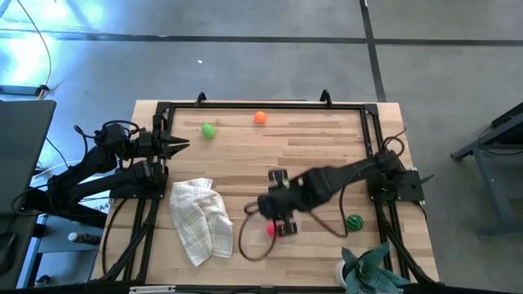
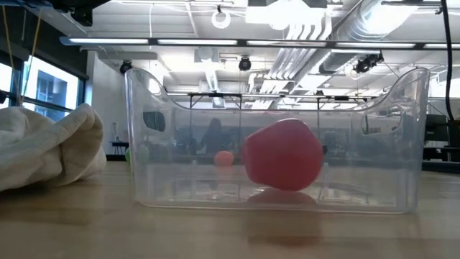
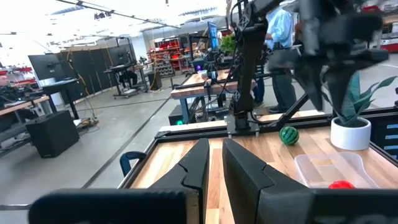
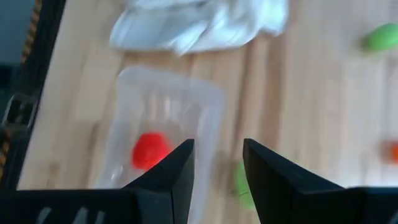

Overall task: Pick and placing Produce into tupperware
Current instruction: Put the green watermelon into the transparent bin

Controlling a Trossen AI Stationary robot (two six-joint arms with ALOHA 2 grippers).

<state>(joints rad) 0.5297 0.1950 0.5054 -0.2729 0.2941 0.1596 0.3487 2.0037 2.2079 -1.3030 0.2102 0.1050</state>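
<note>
Tupperware [image 2: 277, 155] near the desk's front edge has the red piece [image 2: 282, 155] in it: 1 of 4 done. Orange [image 1: 260, 118] and light-green [image 1: 208, 130] sit by the back edge, round green [image 1: 354, 222] by the right edge. Right pincer [image 4: 217, 163] above the tub, apart, empty; left pincer [image 3: 214, 163] parked at the left edge, together

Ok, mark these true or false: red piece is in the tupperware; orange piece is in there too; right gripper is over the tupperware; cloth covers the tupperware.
1. The red piece lies in the tupperware. True.
2. The orange piece is in there too. False: it sits on the table near the far edge.
3. The right gripper hovers over the tupperware. True.
4. The cloth covers the tupperware. False: it lies beside it.
</note>
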